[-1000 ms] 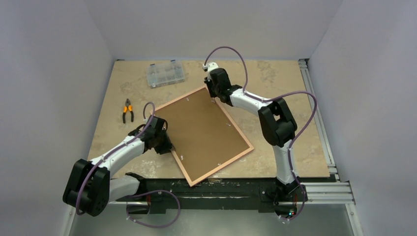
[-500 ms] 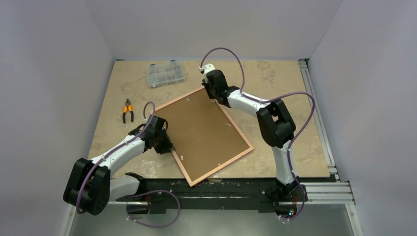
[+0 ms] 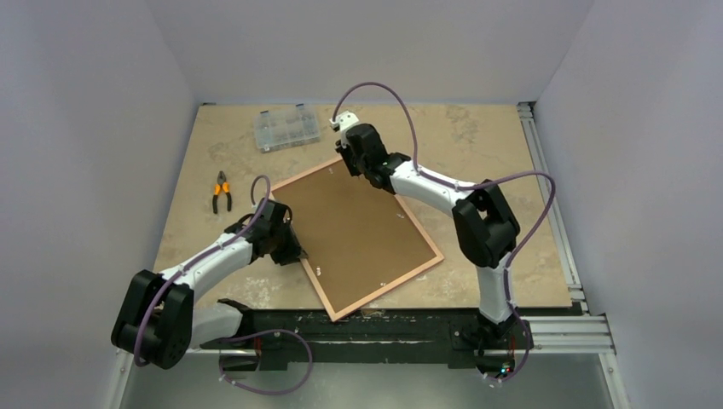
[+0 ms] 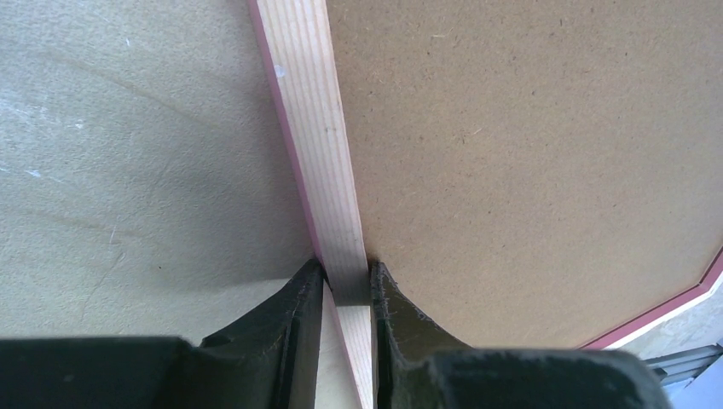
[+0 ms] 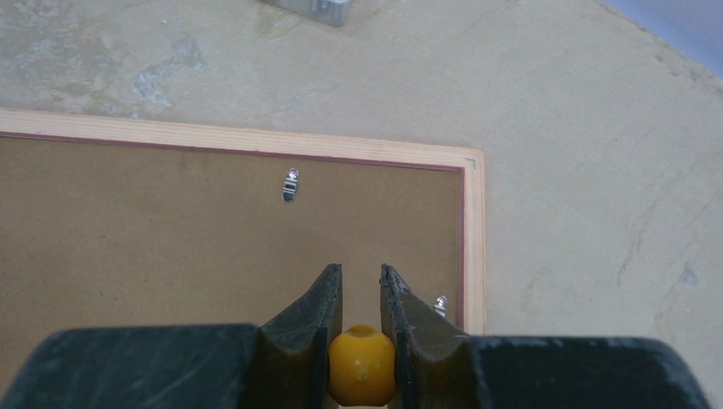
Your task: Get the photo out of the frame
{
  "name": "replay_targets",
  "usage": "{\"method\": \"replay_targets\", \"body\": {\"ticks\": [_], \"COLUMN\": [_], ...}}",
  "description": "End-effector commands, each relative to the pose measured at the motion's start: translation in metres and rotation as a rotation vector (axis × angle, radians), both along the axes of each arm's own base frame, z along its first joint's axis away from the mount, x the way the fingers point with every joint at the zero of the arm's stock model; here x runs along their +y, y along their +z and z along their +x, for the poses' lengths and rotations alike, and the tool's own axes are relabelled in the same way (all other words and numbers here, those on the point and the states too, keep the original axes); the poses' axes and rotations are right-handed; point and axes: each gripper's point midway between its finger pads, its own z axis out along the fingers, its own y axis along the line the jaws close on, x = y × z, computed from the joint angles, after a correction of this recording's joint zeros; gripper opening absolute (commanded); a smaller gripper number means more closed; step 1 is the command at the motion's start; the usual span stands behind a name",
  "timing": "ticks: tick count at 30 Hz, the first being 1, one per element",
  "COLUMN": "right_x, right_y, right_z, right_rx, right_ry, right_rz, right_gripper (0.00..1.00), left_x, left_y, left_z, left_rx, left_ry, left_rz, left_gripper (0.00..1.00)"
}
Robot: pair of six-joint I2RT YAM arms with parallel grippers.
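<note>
Frame (image 3: pixel 358 234) lies face-down mid-table, backing board (image 3: pixel 354 223) up; photo presumably beneath, unseen. Left gripper (image 4: pixel 345 294) pinches frame's left rail. Right gripper (image 5: pixel 361 298), nearly closed, holding a small yellow object, hovers over far corner. Keep rail pinned; work tabs (image 5: pixel 291 184) gently.

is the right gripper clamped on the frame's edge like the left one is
No, the right gripper hangs over the backing board with a small yellow object between its fingertips, inside the frame corner.
</note>
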Motion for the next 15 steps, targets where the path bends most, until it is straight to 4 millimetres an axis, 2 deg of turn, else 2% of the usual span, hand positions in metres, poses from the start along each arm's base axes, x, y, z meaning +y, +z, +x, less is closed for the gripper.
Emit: {"method": "replay_targets", "body": {"ticks": [1, 3, 7, 11, 14, 15], "right_x": [-0.021, -0.031, -0.054, -0.092, -0.121, -0.132], "right_y": [0.044, 0.048, 0.049, 0.025, 0.014, 0.018], "right_z": [-0.006, -0.020, -0.062, -0.116, -0.155, -0.166], "right_rx": [-0.042, -0.023, 0.073, 0.188, 0.265, 0.264], "right_ry": [-0.068, -0.085, -0.110, -0.161, -0.212, -0.232], "right_rz": [0.094, 0.112, 0.154, 0.161, 0.159, 0.172], "right_gripper": [0.00, 0.00, 0.00, 0.00, 0.00, 0.00], "left_x": [0.004, 0.003, 0.003, -0.005, -0.017, -0.021], "left_y": [-0.023, -0.022, -0.022, -0.022, -0.017, -0.012], "left_z": [-0.024, -0.024, -0.025, -0.029, -0.032, -0.032], "left_rx": [0.086, 0.085, 0.083, 0.099, 0.089, 0.066], "left_ry": [-0.023, -0.027, -0.035, -0.036, -0.051, -0.056], "left_rz": [0.020, 0.017, 0.013, -0.040, -0.118, -0.153], "left_gripper": [0.00, 0.00, 0.00, 0.00, 0.00, 0.04]}}
